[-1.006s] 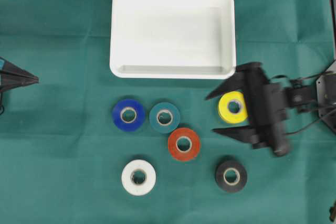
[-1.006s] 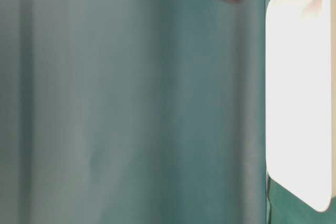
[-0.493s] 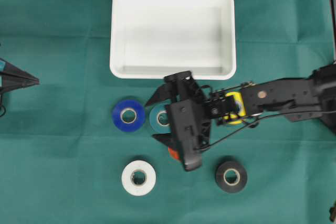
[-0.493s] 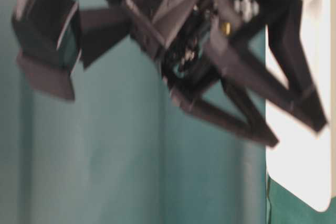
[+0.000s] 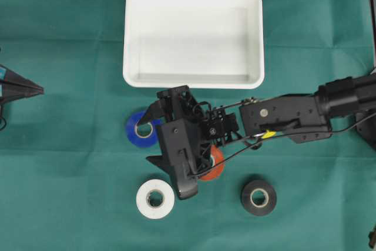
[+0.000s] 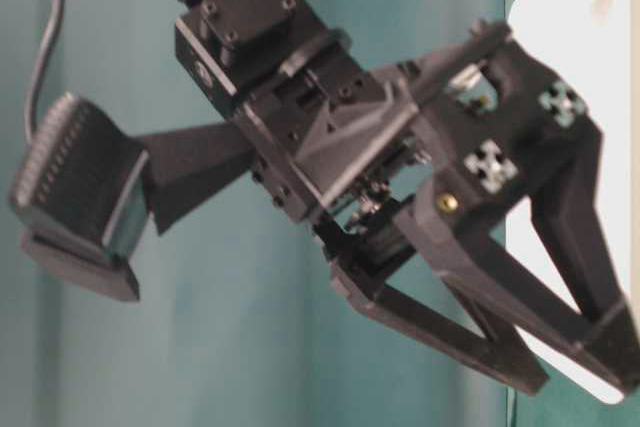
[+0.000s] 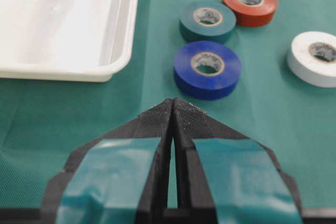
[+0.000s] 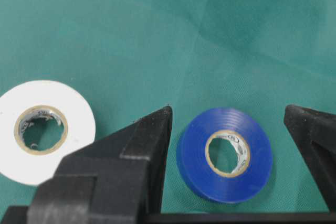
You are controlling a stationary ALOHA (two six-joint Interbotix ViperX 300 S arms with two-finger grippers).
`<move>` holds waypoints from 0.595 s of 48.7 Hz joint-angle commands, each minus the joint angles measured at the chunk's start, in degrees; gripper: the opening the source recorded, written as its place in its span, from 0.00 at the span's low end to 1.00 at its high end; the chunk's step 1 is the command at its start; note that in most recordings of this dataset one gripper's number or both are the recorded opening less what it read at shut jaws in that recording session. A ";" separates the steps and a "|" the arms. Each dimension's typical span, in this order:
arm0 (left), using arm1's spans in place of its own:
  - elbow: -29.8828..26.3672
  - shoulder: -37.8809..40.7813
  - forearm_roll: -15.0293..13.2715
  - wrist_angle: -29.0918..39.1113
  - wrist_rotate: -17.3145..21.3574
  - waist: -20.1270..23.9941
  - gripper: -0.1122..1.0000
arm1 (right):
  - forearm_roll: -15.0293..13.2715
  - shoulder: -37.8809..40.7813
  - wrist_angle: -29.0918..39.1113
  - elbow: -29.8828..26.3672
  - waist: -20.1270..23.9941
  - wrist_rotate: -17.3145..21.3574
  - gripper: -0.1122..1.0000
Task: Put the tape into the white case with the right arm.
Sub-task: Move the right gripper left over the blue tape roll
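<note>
Step in hand, as I judge it: right tool (image 5: 151, 135) lining up on the blue roll (image 8: 224, 155); its fingers stand wide apart and hold nothing; wrist view shows the roll lying flat on the worktop (image 5: 70, 204) between the two fingers, nearer the left-hand one in that view, with neither touching it; to do this well I would centre the roll between the fingers, sink until the tips bracket its outer wall, then close evenly so it does not skid toward the white roll (image 8: 42, 127), which sits just beside the other face of that same finger; lift straight before carrying to the case (image 5: 132, 33); case holds no roll, lies beyond the rolls at the top of the overhead view; teal roll (image 7: 207, 20) and red roll (image 7: 250, 2) close by, black roll (image 5: 258, 197) apart, yellow roll mostly hidden under the arm; right arm (image 5: 294, 116) stretched far across the middle, wrist low, fingers pointing left; left tool (image 7: 173, 124) parked at the left edge, fingers pressed together, empty.
</note>
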 commanded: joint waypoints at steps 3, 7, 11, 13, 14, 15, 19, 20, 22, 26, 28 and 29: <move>-0.62 0.44 0.00 -0.53 -0.09 0.00 0.11 | -0.09 -0.18 0.88 -2.11 0.18 0.09 0.65; -0.62 0.35 -0.09 -0.53 -0.09 0.00 0.11 | -0.09 0.70 1.49 -2.20 0.18 0.18 0.65; -0.53 0.44 0.00 -0.53 -0.09 0.00 0.11 | -0.09 1.76 1.67 -2.20 0.18 0.26 0.65; -0.44 0.44 0.00 -0.62 -0.09 -0.09 0.11 | -0.09 2.37 1.67 -2.20 0.18 0.26 0.65; -0.44 0.44 0.00 -0.53 -0.09 0.00 0.11 | -0.09 2.64 1.67 -2.29 0.18 0.26 0.65; -0.44 0.44 0.00 -0.53 -0.09 0.00 0.11 | 0.00 2.99 1.67 -2.29 0.18 0.26 0.65; -0.44 0.44 0.00 -0.53 -0.09 -0.09 0.11 | -0.09 4.22 1.67 -2.46 0.18 0.35 0.65; -0.35 0.35 0.00 -0.62 -0.09 -0.09 0.11 | 0.00 4.48 1.67 -2.55 0.18 0.35 0.65; -0.35 0.44 0.00 -0.53 -0.09 0.00 0.11 | -0.09 5.10 1.49 -2.64 0.18 0.35 0.65; -0.35 0.44 0.00 -0.53 -0.09 0.00 0.11 | -0.09 6.06 1.41 -2.81 0.18 0.35 0.65; -0.35 0.35 0.00 -0.62 -0.09 0.00 0.11 | 0.00 6.50 1.41 -2.90 0.18 0.35 0.65; -0.35 0.35 0.00 -0.62 -0.09 -0.09 0.11 | 0.00 6.77 1.41 -2.99 0.18 0.35 0.65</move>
